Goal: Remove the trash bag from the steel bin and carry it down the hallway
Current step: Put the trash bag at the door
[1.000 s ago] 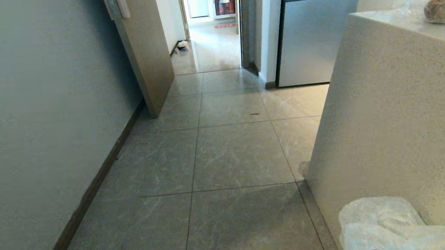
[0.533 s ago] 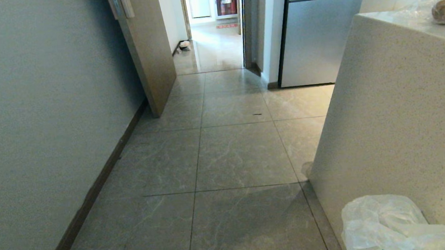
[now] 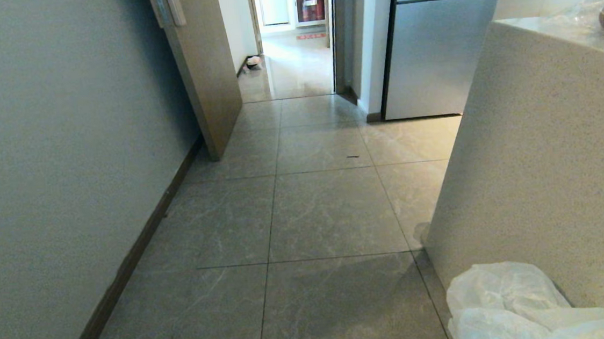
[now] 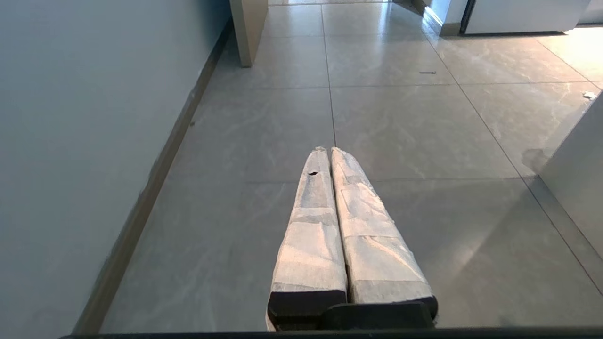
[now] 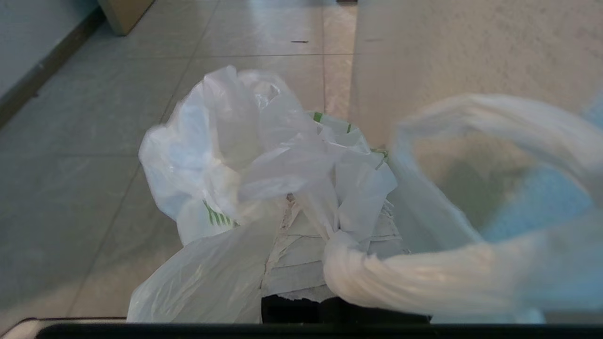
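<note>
Right hand [image 5: 308,212] gripping trash bag [image 5: 226,155], counter [image 3: 544,161] beside

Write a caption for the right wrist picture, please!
Right tool shut on the trash bag beside a speckled counter.

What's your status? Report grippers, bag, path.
Right gripper shut on crinkled translucent white plastic trash bag. Left gripper shut, empty. Glossy tiled hallway ahead through doorway; speckled stone counter close on right.

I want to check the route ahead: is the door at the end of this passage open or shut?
Open. The door stands swung against the left wall, showing the hallway floor beyond.
</note>
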Motion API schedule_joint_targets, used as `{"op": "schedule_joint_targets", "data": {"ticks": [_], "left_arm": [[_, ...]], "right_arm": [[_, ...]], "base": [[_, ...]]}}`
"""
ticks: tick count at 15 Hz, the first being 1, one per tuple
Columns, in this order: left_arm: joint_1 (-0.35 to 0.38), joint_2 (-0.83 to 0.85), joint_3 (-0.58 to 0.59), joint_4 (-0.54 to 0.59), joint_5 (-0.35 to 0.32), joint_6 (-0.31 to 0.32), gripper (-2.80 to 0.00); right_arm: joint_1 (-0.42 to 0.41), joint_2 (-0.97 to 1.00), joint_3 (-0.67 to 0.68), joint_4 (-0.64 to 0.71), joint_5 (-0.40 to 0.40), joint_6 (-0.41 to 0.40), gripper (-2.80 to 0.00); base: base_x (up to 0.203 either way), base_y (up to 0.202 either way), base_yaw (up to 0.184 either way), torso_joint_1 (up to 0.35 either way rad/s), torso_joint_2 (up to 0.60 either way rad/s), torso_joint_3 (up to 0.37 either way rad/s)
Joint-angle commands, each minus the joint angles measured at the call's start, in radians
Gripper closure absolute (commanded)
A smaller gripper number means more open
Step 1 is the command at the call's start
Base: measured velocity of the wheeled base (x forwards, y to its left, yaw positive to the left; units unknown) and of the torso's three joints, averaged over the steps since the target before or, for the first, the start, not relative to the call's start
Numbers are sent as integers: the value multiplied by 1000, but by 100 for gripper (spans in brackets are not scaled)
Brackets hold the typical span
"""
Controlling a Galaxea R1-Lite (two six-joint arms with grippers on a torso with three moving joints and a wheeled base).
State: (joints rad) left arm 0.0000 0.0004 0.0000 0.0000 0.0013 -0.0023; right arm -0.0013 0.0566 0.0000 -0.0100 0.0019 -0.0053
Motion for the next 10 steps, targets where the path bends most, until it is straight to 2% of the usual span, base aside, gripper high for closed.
{"op": "schedule_joint_targets", "data": {"ticks": [1,10], "left_arm": [[0,-2,2,0,0,-1,0],[0,-2,2,0,0,-1,0]], "right_arm": [[1,2,2,-1,0,-1,0],[1,2,2,-1,0,-1,0]], "base": [[165,0,1,-2,7,6],[190,0,1,4,2,3]]}}
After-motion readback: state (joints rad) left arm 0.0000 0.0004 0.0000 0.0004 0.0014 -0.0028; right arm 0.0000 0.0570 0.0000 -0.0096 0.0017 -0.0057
